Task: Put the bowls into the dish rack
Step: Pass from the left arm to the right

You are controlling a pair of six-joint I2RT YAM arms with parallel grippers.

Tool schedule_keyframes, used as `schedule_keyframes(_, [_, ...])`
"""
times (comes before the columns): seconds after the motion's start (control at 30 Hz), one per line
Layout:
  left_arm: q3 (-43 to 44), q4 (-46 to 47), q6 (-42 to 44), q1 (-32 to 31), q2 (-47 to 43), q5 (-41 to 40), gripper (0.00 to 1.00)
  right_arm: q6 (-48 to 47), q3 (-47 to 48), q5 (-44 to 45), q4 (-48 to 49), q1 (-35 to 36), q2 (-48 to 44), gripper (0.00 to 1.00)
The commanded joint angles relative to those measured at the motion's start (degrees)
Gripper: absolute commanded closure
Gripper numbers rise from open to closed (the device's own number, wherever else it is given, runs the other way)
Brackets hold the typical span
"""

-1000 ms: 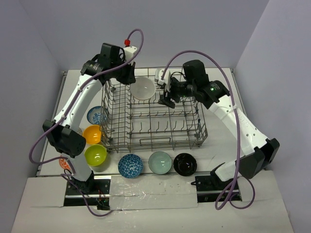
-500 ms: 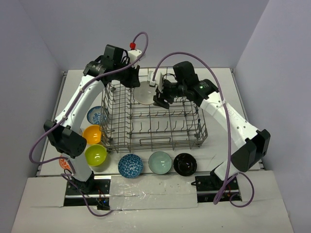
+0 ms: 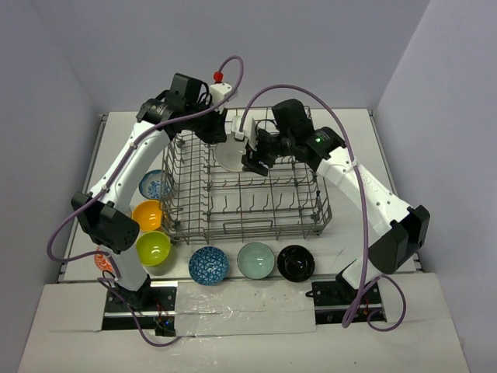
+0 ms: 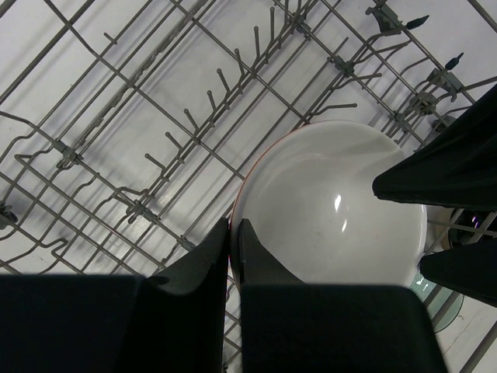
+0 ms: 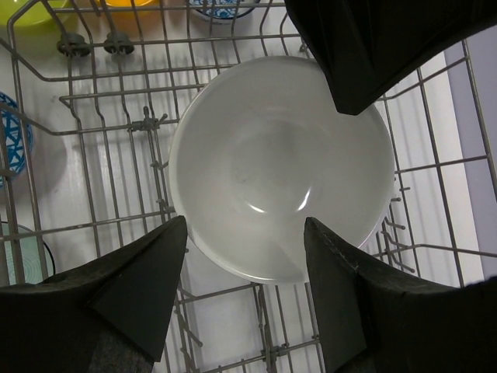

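Observation:
A white bowl with a red-edged rim [image 3: 227, 153] [image 4: 334, 210] [image 5: 279, 163] hangs tilted above the far end of the grey wire dish rack [image 3: 322, 214]. My left gripper [image 3: 220, 136] [image 4: 233, 233] is shut on its rim. My right gripper [image 3: 255, 159] [image 5: 245, 225] is open, one finger on each side of the bowl's near rim, with no clear contact. More bowls sit on the table: blue-patterned [image 3: 151, 184], orange [image 3: 147, 215], lime green [image 3: 153, 248], blue-patterned [image 3: 208, 265], pale teal [image 3: 255, 259], black [image 3: 296, 263].
A red-and-white bowl [image 3: 105, 263] shows partly behind the left arm's base. Upright tines [image 4: 223, 80] fill the rack floor beneath the held bowl. Purple cables [image 3: 311, 89] arch over both arms. Walls close in the table at the back and sides.
The left gripper carried the white bowl slightly right above the rack. The right gripper swung left until its fingers flank the bowl.

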Motion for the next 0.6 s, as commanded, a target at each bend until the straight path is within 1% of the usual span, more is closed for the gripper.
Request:
schedule_keyframes(0.0, [2.4,-0.5,1.2,-0.9,0.6,2.0,1.00,-0.8,0.9,0.5,0.7,1.1,0.1,0.31])
schedule_keyframes(0.27, [5.9,-2.1,2.0,-0.8,2.6,1.6,1.00,-1.6,0.1,0.5,-0.3,1.5,-0.2,0.31])
schedule_keyframes(0.57, [10.4,-4.6,2.3,-0.9,4.1,2.0,1.00,-2.9,-2.9,1.3,-0.3,2.1,-0.3,0.31])
